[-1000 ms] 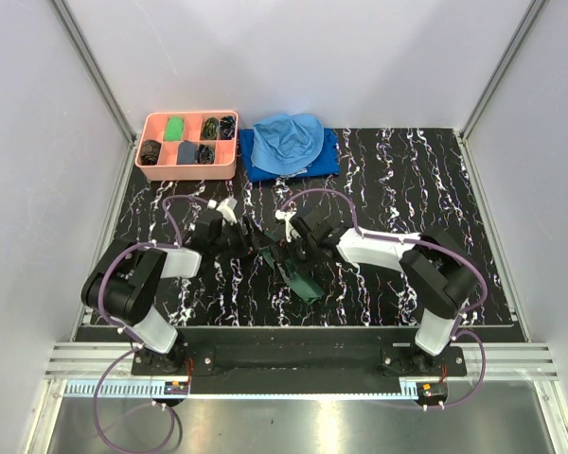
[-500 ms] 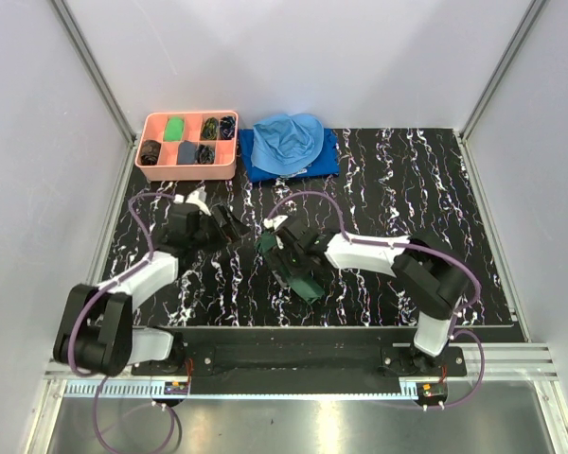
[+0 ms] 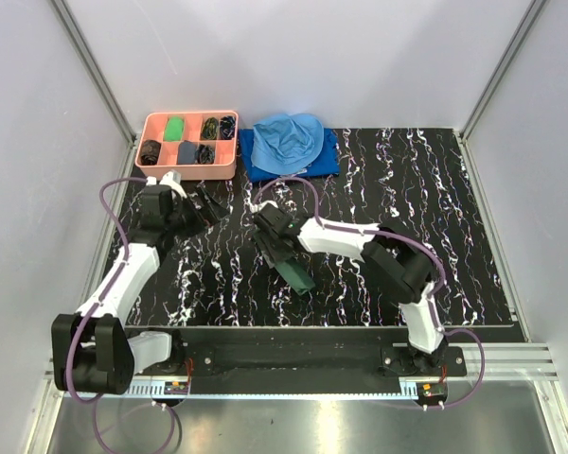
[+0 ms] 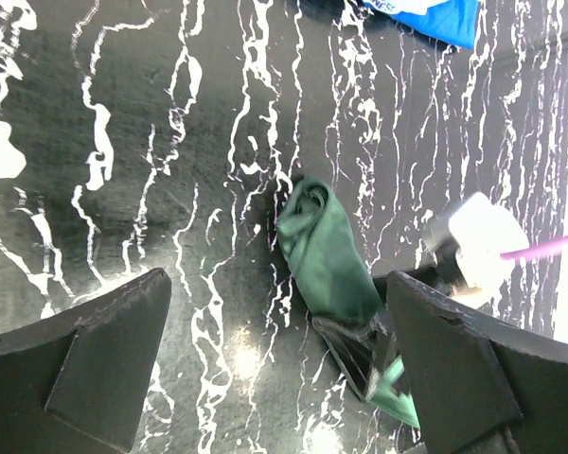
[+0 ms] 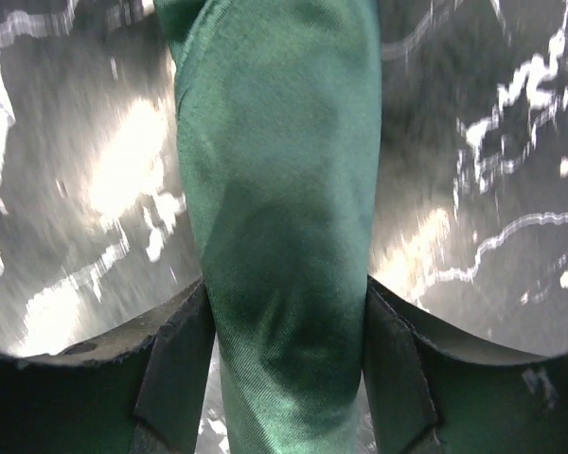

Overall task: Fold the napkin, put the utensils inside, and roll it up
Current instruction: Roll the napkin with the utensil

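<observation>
The dark green napkin (image 3: 297, 276) lies rolled into a tight tube in the middle of the table, slanting from far left to near right. My right gripper (image 3: 273, 242) sits over its far end. In the right wrist view the roll (image 5: 275, 142) fills the gap of the right gripper (image 5: 286, 303), and both pads press its sides. My left gripper (image 3: 206, 202) hangs open well to the left, near the pink tray, holding nothing. In its own view the left gripper (image 4: 276, 284) looks across at the roll (image 4: 327, 260). The utensils are hidden.
A pink compartment tray (image 3: 187, 115) with small dark and green items stands at the back left. A light blue cloth (image 3: 289, 137) lies on a royal-blue cloth (image 3: 327, 161) at the back centre. The table is black marble-patterned.
The left arm has pulled away from the roll toward the tray, its jaws widening. The right gripper slid left along the roll to its far end and narrowed its jaws onto it.
</observation>
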`<state>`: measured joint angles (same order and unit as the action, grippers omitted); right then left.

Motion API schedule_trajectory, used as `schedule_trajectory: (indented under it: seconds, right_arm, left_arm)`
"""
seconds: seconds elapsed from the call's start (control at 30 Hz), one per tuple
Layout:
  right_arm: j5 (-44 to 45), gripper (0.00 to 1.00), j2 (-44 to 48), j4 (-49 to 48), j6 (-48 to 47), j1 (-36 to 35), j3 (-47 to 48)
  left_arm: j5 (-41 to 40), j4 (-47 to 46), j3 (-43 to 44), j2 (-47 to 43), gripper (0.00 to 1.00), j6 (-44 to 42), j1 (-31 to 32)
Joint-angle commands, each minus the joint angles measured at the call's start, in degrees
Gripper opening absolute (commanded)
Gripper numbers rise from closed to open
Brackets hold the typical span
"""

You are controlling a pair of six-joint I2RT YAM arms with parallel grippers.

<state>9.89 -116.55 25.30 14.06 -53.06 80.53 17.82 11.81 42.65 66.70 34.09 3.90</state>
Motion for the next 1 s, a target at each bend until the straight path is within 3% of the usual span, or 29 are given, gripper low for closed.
schedule_trajectory:
  seconds: [0.0, 0.3, 0.4, 0.43, 0.57, 0.7, 0.8, 0.97]
  right_arm:
    - [3.8, 0.63, -7.5, 5.5, 3.9, 1.4, 7.3]
    - [0.1, 0.65, -15.5, 7.8, 5.3, 3.5, 20.8]
    - [-3.2, 0.78, -13.8, 7.7, 3.6, 3.6, 22.2]
    - [-5.6, 0.88, -12.9, 7.5, 2.6, 3.6, 22.4]
    - [-11.2, 0.98, -2.0, 5.4, 0.4, 3.7, 20.5]
    - [-16.1, 1.0, 10.8, -0.7, 1.5, 7.3, 14.3]
    - [-19.3, 1.0, 21.3, -6.8, 2.5, 14.1, 4.0]
    - [-17.5, 1.0, 39.9, -11.8, 2.5, 27.5, -16.1]
  left_arm:
    - [2.6, 4.0, 4.0, -1.6, 0.99, -4.1, -2.2]
    - [2.7, 7.8, 5.4, -2.7, 0.99, -6.9, -3.8]
    - [2.5, 9.2, 5.3, -3.4, 0.99, -8.2, -5.0]
    - [2.6, 9.3, 5.3, -4.0, 0.99, -8.5, -5.1]
    - [1.8, 10.6, 5.4, -5.8, 0.99, -13.2, -5.2]
    - [2.0, 12.4, 5.9, -9.1, 0.99, -18.0, -5.2]
    - [4.7, 12.4, 5.5, -12.3, 0.99, -20.8, -5.2]
    - [2.0, 11.6, 4.1, -17.9, 0.99, -22.1, -5.2]
